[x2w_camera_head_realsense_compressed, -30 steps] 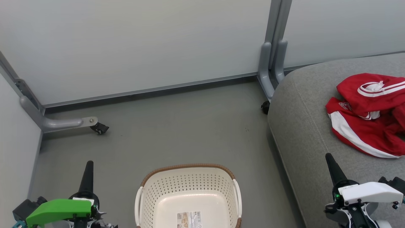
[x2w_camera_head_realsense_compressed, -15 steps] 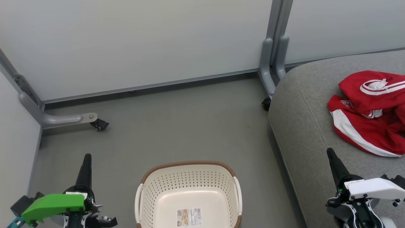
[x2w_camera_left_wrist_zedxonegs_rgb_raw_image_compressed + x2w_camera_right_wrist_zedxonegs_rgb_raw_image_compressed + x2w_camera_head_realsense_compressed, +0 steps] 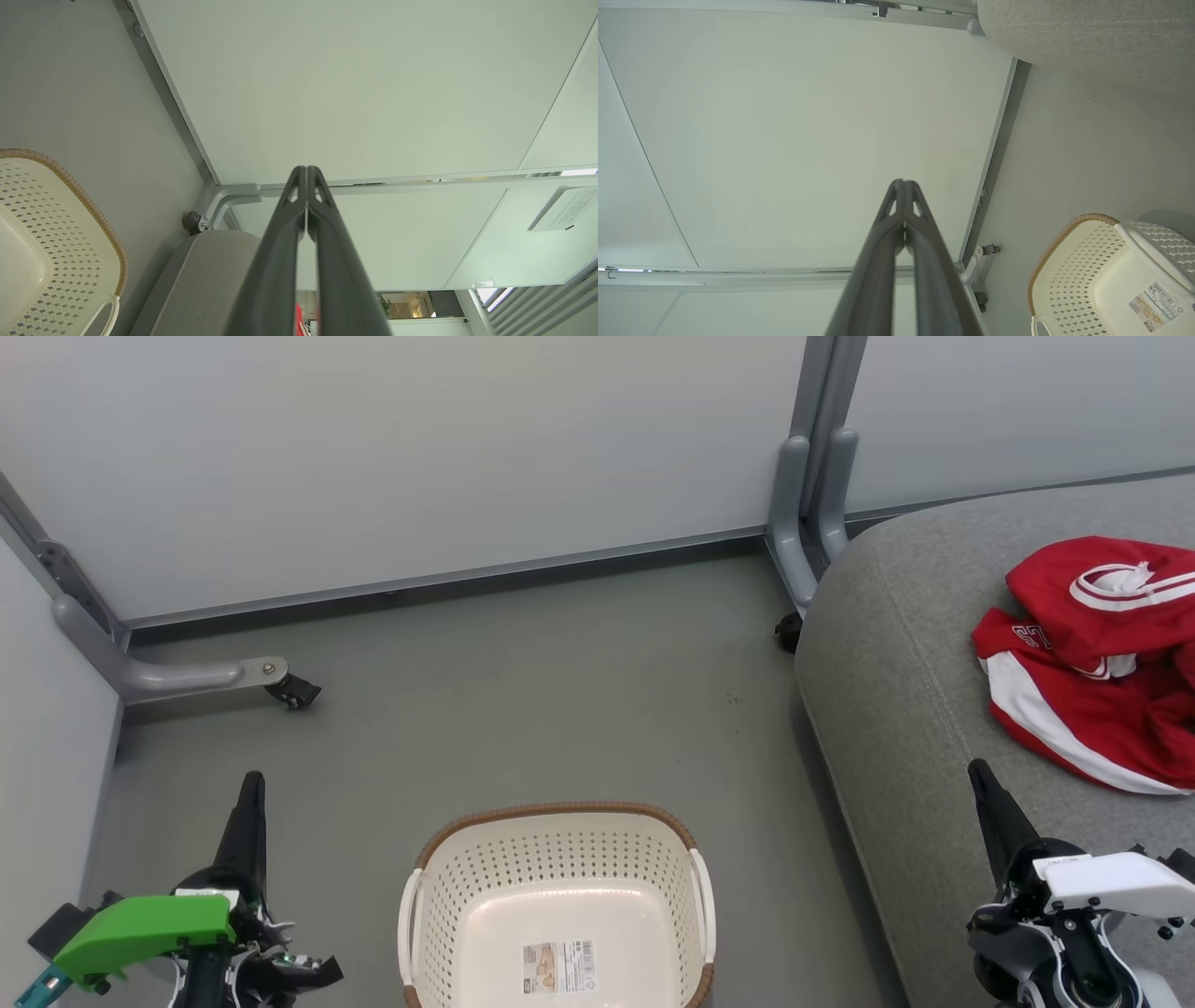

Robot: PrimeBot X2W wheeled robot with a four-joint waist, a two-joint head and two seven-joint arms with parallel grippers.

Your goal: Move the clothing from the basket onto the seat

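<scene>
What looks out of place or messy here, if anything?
Nothing is damaged or spilled. The clothing lies crumpled in a heap on the seat rather than laid flat. The basket stands upright on the floor, holding just a paper label.

The clothing (image 3: 1092, 663) lies crumpled on the seat (image 3: 887, 709) at far right. The basket (image 3: 560, 808) sits on the floor (image 3: 560, 691), near centre, between the left pincer (image 3: 250, 786) and right pincer (image 3: 979, 775).
</scene>
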